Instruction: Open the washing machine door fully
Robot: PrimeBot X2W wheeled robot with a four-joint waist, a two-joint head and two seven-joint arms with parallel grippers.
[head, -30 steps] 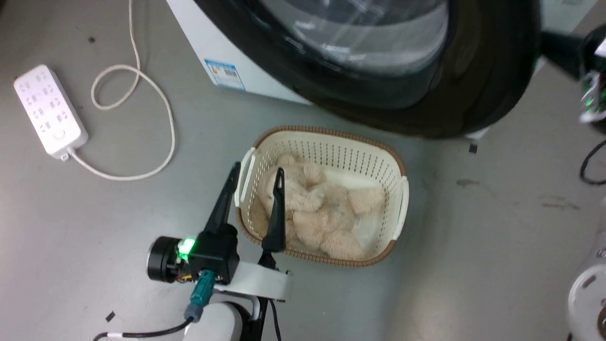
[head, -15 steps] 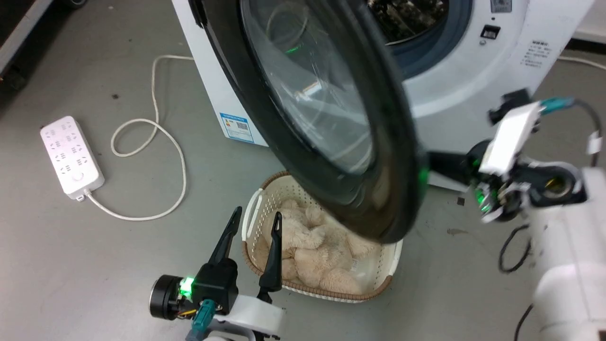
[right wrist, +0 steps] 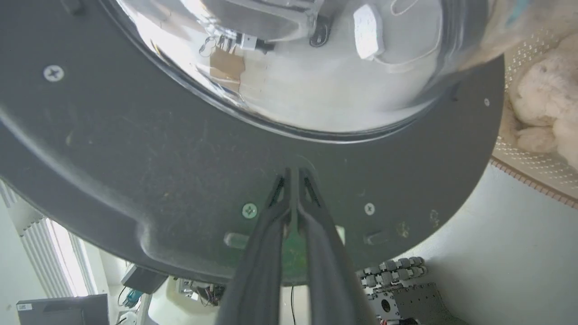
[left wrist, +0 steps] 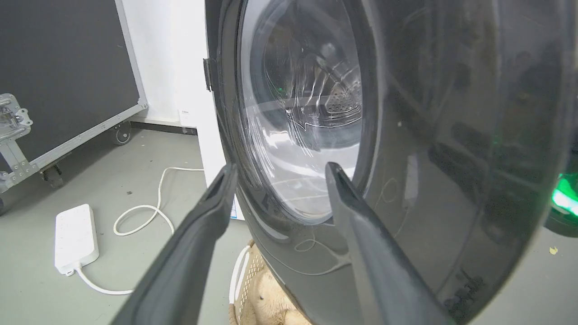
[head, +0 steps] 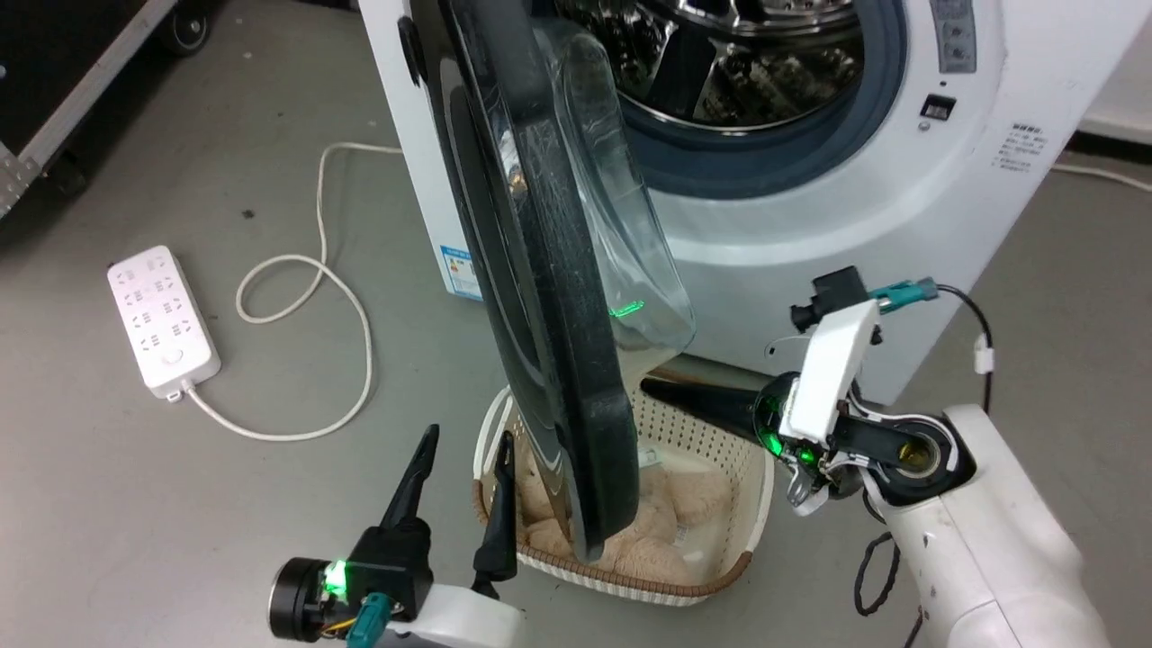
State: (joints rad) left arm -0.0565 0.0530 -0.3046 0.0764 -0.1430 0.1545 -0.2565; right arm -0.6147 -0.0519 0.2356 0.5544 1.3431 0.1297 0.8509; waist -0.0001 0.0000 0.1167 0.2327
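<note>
The washing machine door (head: 540, 297) stands swung out from the machine, seen edge-on in the head view: a glossy black disc with its clear glass bowl (head: 621, 234) bulging right. My right gripper (head: 650, 388) is shut on nothing and points left at the door's inner side. In the right wrist view its shut fingertips (right wrist: 292, 174) rest against the door's dark inner ring (right wrist: 180, 171) just below the glass. My left gripper (head: 461, 454) is open, low on the door's outer side. In the left wrist view its spread fingers (left wrist: 212, 212) frame the door's outer face (left wrist: 451, 135).
A cream basket (head: 751, 504) holding a beige plush toy (head: 675, 504) sits on the floor under the door's lower edge. The steel drum (head: 720, 54) shows in the white machine (head: 864, 225). A white power strip (head: 162, 319) and its cord (head: 351, 360) lie left; a wheeled black case (left wrist: 67, 81) stands far left.
The head camera has risen, bringing the machine front into view. The door has swung from broad-face to edge-on, and my right gripper has followed its inner side leftward. The left gripper stays open.
</note>
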